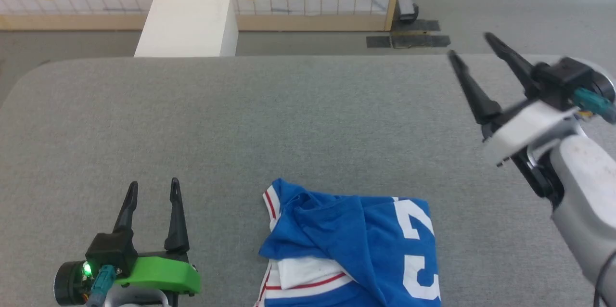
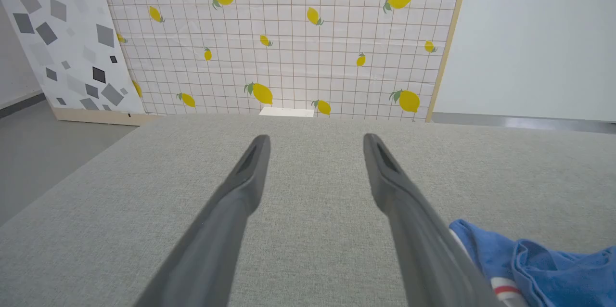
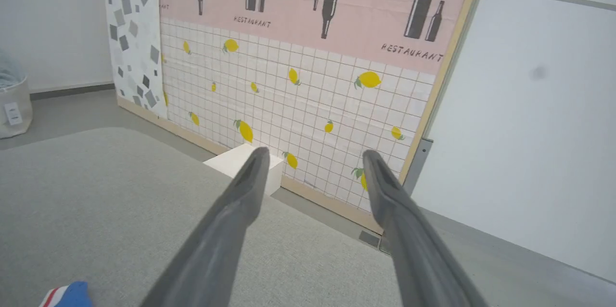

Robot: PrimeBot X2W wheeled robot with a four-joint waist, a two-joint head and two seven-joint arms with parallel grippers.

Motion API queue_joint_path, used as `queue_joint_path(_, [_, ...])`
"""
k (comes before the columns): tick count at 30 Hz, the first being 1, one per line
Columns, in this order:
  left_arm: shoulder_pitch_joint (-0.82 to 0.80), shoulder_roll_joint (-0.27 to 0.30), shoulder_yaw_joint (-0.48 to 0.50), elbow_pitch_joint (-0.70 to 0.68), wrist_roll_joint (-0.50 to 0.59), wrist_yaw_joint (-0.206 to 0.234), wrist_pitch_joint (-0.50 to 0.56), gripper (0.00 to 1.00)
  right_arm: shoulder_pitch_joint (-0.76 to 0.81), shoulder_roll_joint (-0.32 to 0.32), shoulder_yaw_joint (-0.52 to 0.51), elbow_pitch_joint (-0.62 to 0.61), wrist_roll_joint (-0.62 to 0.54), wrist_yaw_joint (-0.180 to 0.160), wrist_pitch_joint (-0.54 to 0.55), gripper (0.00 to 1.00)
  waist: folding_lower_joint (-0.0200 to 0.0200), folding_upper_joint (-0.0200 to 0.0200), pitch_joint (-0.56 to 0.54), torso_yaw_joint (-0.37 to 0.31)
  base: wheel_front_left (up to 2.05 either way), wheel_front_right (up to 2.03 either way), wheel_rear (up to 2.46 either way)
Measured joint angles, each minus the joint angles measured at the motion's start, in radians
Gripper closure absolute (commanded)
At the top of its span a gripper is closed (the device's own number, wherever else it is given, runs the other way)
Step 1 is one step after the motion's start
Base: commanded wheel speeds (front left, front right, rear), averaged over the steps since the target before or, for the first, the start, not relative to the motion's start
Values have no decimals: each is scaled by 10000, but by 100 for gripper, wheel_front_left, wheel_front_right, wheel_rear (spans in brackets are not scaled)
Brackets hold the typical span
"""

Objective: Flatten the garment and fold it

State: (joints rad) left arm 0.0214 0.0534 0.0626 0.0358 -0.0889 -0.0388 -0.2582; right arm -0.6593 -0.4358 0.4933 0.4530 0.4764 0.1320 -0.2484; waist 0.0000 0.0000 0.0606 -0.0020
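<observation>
Grey cloth-covered bench (image 1: 288, 119) carries a crumpled royal-blue jersey T-shirt (image 1: 356, 239) with white sleeves and red trim at its near edge, between the left pincer (image 1: 154, 183) and raised right pincer (image 1: 470, 44), both gaping empty; limp and light, it probably wants pinching by an outer corner.

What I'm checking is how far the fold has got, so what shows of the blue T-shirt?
The garment is a royal-blue T-shirt of soft-looking jersey, with white, red-striped trim along its left side and a large white number, partly shown, on its right. It lies loosely folded and wrinkled on the grey table, cut off by the head view's bottom edge. In what shows, only the table touches it; the left gripper and right gripper stand open, apart from it.
</observation>
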Motion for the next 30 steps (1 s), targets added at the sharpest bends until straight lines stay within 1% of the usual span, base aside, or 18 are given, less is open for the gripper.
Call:
queue_joint_path(3, [25, -2, -52, -75, 0, -2, 0, 0, 1070, 500, -1494, -270, -748, 0, -48, 0, 0, 0, -196, -163, 0, 0, 0])
queue_joint_path(4, [47, -2, -52, -96, 0, -13, 0, 0, 1482, 727, -1960, -533, -999, 0, -71, 0, 0, 0, -253, -222, 0, 0, 0])
queue_joint_path(5, [116, -2, -52, -125, 2, -17, 0, 0, 2161, 1076, -2635, -1149, -1517, 2, -77, 0, 0, 1, -327, -330, 0, 0, 0])
queue_joint_path(6, [162, -2, -48, -127, 2, -31, 0, 0, 2525, 1317, -3018, -1476, -1728, 0, -81, 0, 0, 0, -362, -384, 0, 0, 0])
queue_joint_path(9, [212, -4, -31, -128, 2, -42, 2, 0, 3495, 1883, -3808, -2299, -2136, 0, -86, 0, 0, 0, -454, -486, 0, 0, 0])
queue_joint_path(11, [217, -4, -19, -136, 0, -42, 2, 0, 4086, 2209, -4128, -2729, -2288, 0, -86, 0, 0, 1, -506, -526, 0, 0, 0])
queue_joint_path(12, [234, -4, -61, -121, -8, -58, 2, 0, 4951, 2642, -4441, -3313, -2380, 0, -86, 0, 0, 0, -589, -502, 0, 0, 0])
queue_joint_path(15, [242, -2, -132, -113, -90, -56, 0, 0, 5806, 2949, -4550, -3852, -2529, 0, -86, 0, 0, 0, -655, -384, 0, 0, 0])
queue_joint_path(21, [275, -4, -282, -115, -174, -40, 0, 0, 7069, 3335, -4652, -4320, -2755, 0, -86, 0, 0, 0, -734, -150, 0, 0, 0])
queue_joint_path(25, [313, -4, -330, -104, -184, -36, 2, 0, 7560, 3484, -4769, -4380, -2903, 0, -86, 0, 0, 0, -774, -59, 0, 0, 0])
queue_joint_path(30, [346, -4, -357, -58, -186, -27, 2, 0, 7738, 3574, -4771, -4387, -3032, 0, -86, 0, 0, 0, -848, -44, 0, 0, 0])
